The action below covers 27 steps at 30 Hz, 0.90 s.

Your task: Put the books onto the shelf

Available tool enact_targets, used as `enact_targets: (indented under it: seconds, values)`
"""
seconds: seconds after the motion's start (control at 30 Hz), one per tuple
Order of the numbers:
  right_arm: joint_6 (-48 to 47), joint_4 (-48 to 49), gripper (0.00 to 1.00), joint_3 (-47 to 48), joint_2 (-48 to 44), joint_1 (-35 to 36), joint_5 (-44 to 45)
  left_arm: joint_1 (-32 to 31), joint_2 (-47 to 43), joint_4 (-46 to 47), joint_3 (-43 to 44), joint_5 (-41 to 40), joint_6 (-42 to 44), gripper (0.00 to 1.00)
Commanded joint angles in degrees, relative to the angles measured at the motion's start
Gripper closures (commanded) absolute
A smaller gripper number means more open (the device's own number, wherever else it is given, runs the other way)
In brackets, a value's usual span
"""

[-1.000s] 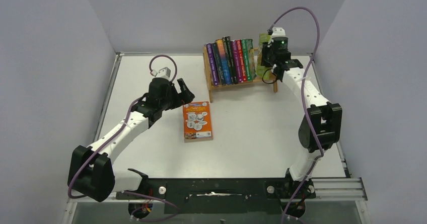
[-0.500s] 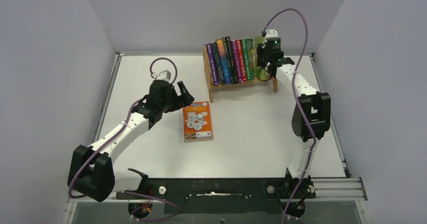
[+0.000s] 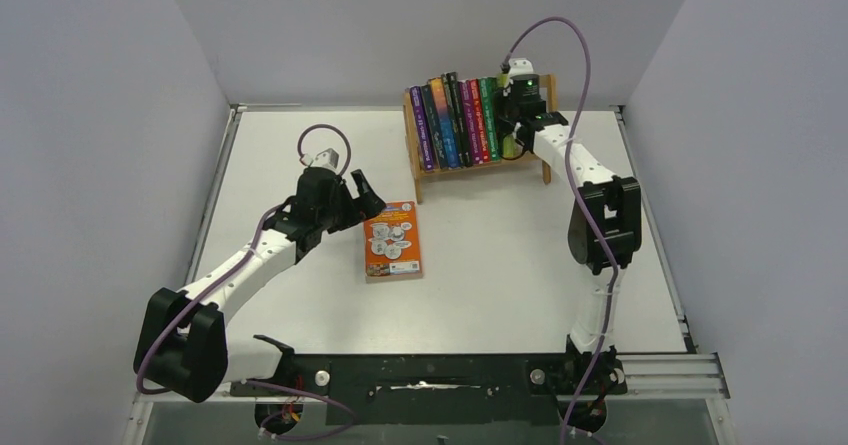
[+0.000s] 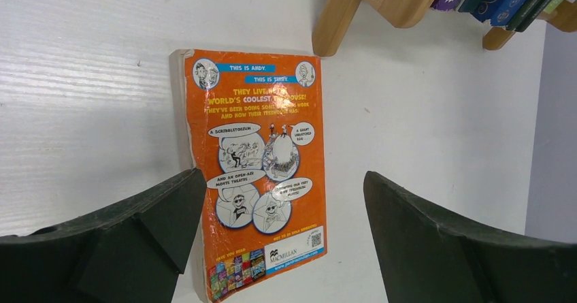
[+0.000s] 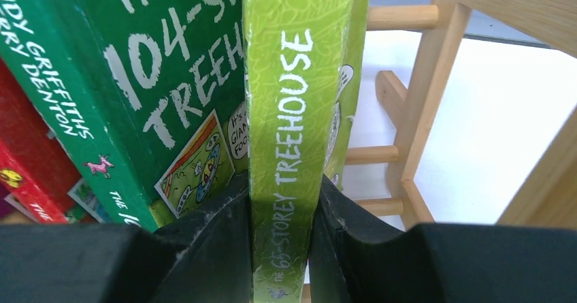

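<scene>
The shelf [image 3: 414,175] stood at the far edge of the surface [image 3: 500,265], a little right of the middle, with a row of books [image 3: 455,123] upright in it, spines facing the near edge: purple, navy, black, red and green. At the right end of that row the right fingers [image 5: 211,248] were pinching a lime-green book [image 5: 282,112] by its spine, one finger on each cover. This book stood upright just beside a darker green one, between it and the shelf's right end frame; whether its lower edge rested on the rails could not be told. An orange book [image 3: 392,240] lay flat near the middle of the surface, back cover up, its far end near the foot of the shelf's left end frame but apart from it. The left fingers [image 4: 136,235] were spread wide and held nothing, poised by the orange book's far left corner, and in the wrist view the book showed between them.
</scene>
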Motion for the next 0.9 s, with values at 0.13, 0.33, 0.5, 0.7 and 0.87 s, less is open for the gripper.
enact_targets:
  seconds: [0.13,0.33,0.5,0.7,0.87]
  values:
    - [3.26,5.11,0.66,3.99,-0.76,1.09,-3.85,0.33,-0.53,3.86,1.52,0.34,0.47,0.13]
    - [4.78,5.88,0.39,-0.16,-6.94,1.18,-2.68,0.46,-0.04,4.08,0.78,-0.50,0.02,0.11]
    - [6.21,7.85,0.35,-6.51,-15.44,1.70,-1.64,1.50,0.58,6.42,-0.05,1.50,-0.85,0.11]
    - [6.63,7.67,0.32,-13.88,-25.88,4.74,-3.58,2.77,3.47,7.71,0.23,3.87,-1.41,0.12]
    - [10.70,8.02,0.33,-22.90,-32.90,7.56,-16.80,4.34,5.91,7.47,-0.38,5.61,-1.57,0.11]
